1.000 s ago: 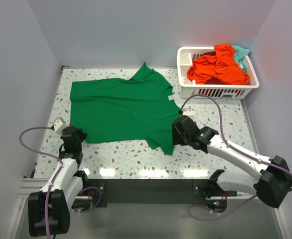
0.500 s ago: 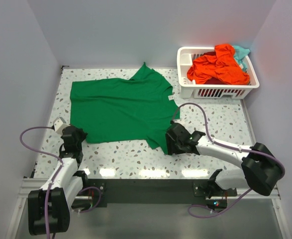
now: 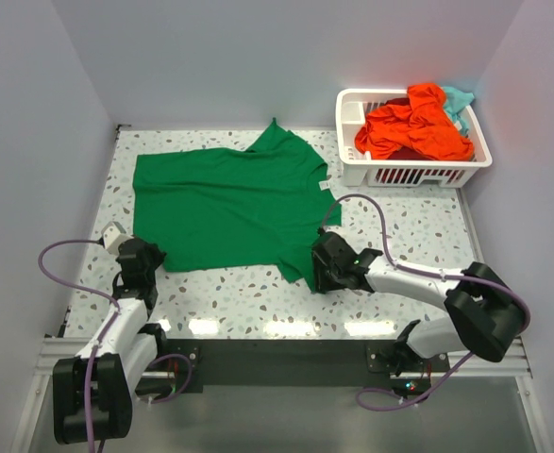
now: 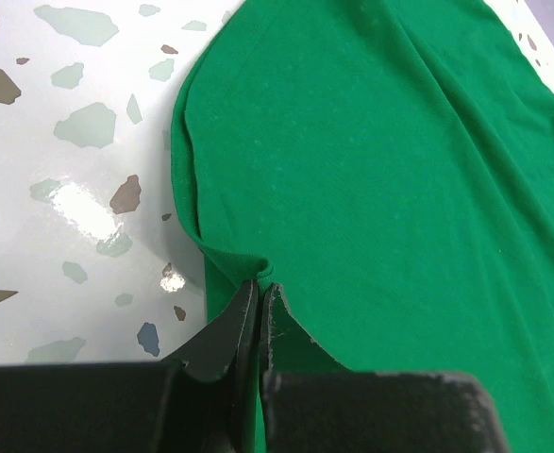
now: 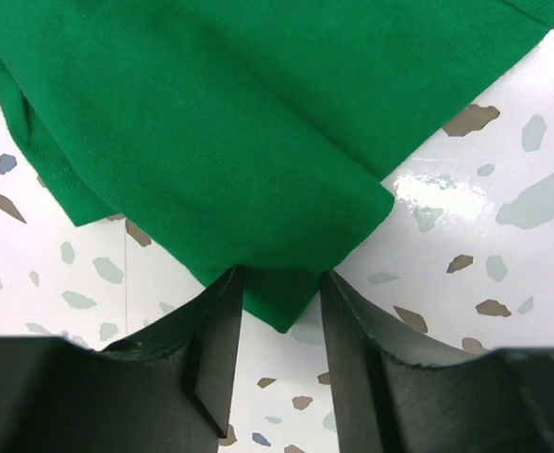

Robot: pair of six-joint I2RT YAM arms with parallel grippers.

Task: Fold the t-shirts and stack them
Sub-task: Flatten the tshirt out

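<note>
Pinching green t-shirt (image 4: 371, 142) hem, left claw (image 4: 260, 286) closed; right claw (image 5: 278, 278) part-open, straddling sleeve corner (speckled table (image 5: 503, 245) beyond)

We see a white, terrazzo-speckled table (image 3: 418, 226) boxed in by plain pale lavender walls (image 3: 258, 57) behind it and on both its sides. Along the table's near edge, bright glare patches (image 3: 281, 327) shine just beyond a dark bar (image 3: 277, 363).

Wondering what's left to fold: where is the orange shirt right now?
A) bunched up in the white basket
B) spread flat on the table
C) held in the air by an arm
A: the orange shirt lies crumpled inside the white basket; the one spread flat is the green shirt.
</note>
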